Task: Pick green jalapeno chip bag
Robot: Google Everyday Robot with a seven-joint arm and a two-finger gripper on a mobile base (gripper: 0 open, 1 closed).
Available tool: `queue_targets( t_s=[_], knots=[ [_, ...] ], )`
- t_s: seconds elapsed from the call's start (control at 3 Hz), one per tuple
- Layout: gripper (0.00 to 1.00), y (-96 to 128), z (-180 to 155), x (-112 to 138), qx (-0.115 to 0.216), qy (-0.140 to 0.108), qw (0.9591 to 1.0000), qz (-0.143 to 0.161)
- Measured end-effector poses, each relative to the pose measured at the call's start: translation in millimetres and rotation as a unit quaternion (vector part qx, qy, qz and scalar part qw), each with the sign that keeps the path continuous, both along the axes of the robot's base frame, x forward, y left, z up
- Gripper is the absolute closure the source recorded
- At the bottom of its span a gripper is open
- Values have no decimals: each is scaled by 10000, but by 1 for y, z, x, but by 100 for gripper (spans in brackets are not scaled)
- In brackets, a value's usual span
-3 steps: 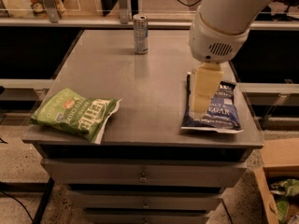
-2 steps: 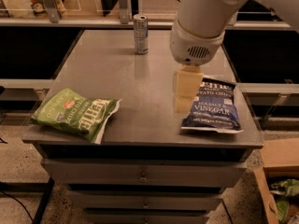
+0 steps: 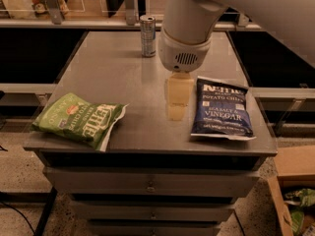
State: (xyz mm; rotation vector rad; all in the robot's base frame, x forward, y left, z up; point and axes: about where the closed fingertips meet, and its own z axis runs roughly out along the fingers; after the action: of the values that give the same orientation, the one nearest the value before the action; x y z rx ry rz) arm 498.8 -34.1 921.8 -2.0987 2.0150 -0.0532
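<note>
My claw (image 3: 179, 96) hangs under my thick white wrist, above the grey tabletop (image 3: 118, 68) and just beside the blue bag (image 3: 221, 109), off that bag's long edge on the side facing the middle of the table. From this high angle the wrist covers its top, and I cannot tell whether it is spread or pressed together. It holds nothing that I can see.

The bag I want is the green jalapeno chip bag (image 3: 78, 119). It lies flat, well apart from the blue bag, beyond the bare middle of the table, on the view's left side. It is slightly nearer the front edge than the blue bag is. Its long axis runs roughly across the view, dipping a little toward the front at the end nearest the blue bag, so the two bags lie almost crosswise to each other. The can (image 3: 147, 36) stands farther back than the blue bag, out of the path.

I judge the coming move to be a sideways carry away from the blue bag, then a descent with my grip set across the green bag's short width.
</note>
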Motion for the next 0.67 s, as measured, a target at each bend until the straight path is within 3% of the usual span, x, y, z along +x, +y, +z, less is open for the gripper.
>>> queue_targets(
  t_s=[0.33, 0.67],
  knots=[
    [0, 15, -1, 3, 20, -2, 9998, 196],
    [0, 44, -1, 9, 73, 4, 9985, 541]
  ],
)
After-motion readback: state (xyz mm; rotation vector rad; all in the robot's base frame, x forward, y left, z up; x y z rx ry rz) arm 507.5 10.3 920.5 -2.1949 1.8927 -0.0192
